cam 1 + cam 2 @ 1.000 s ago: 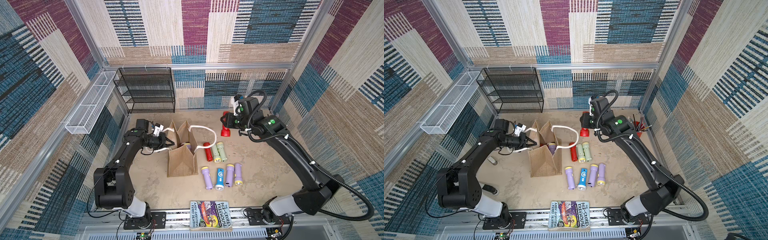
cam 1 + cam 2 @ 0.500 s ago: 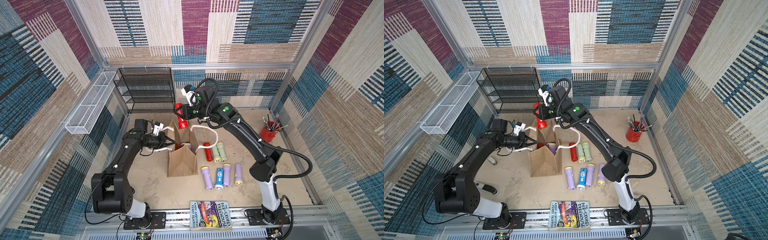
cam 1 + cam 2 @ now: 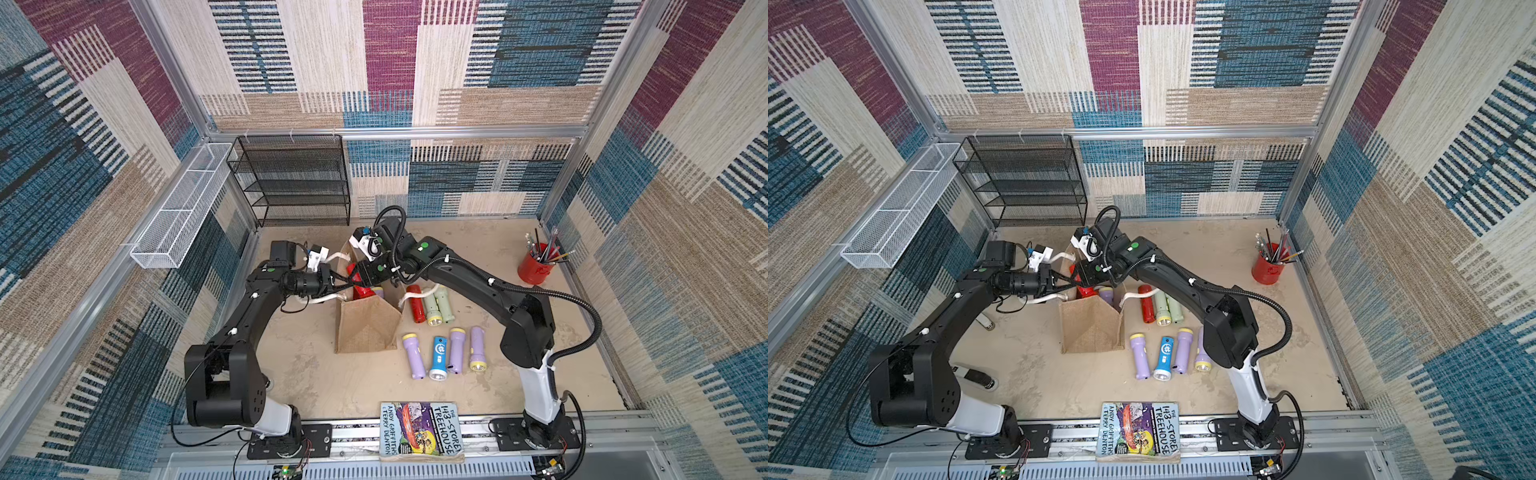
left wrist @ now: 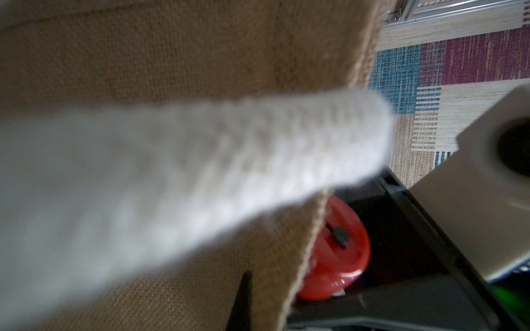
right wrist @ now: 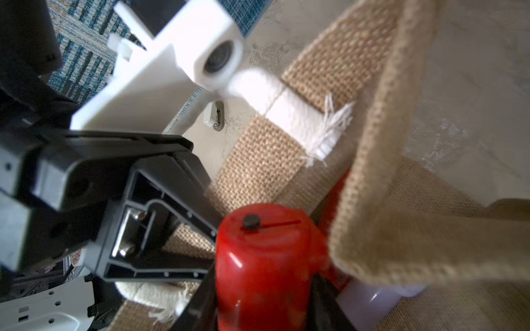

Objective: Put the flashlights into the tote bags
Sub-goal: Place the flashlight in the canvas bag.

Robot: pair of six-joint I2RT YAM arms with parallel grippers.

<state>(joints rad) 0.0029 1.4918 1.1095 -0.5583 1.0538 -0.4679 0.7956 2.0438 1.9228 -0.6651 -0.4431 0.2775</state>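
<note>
The tan burlap tote bag (image 3: pixel 368 328) (image 3: pixel 1092 328) stands mid-table with its mouth open. My left gripper (image 3: pixel 345 284) (image 3: pixel 1069 284) is shut on the bag's left wall; a dark fingertip (image 4: pixel 243 301) lies against the burlap (image 4: pixel 172 57) beside the white rope handle (image 4: pixel 200 157). My right gripper (image 3: pixel 359 278) (image 5: pixel 266 309) is shut on a red flashlight (image 5: pixel 266 258) (image 3: pixel 363 291) held in the bag's mouth. A lilac flashlight (image 3: pixel 377 289) lies inside. To the bag's right, a red flashlight (image 3: pixel 415 303), two pale green flashlights (image 3: pixel 436 305) and a blue flashlight (image 3: pixel 439 357) among lilac flashlights (image 3: pixel 413 355) lie on the table.
A black wire rack (image 3: pixel 295 183) stands at the back left, with a white mesh basket (image 3: pixel 178 212) on the left wall. A red cup of pencils (image 3: pixel 536 266) is at the back right. A book (image 3: pixel 419 430) lies on the front rail.
My right arm has swung from the back right over to the bag with the red flashlight and lowered it into the mouth. The left gripper has kept its hold on the bag.
</note>
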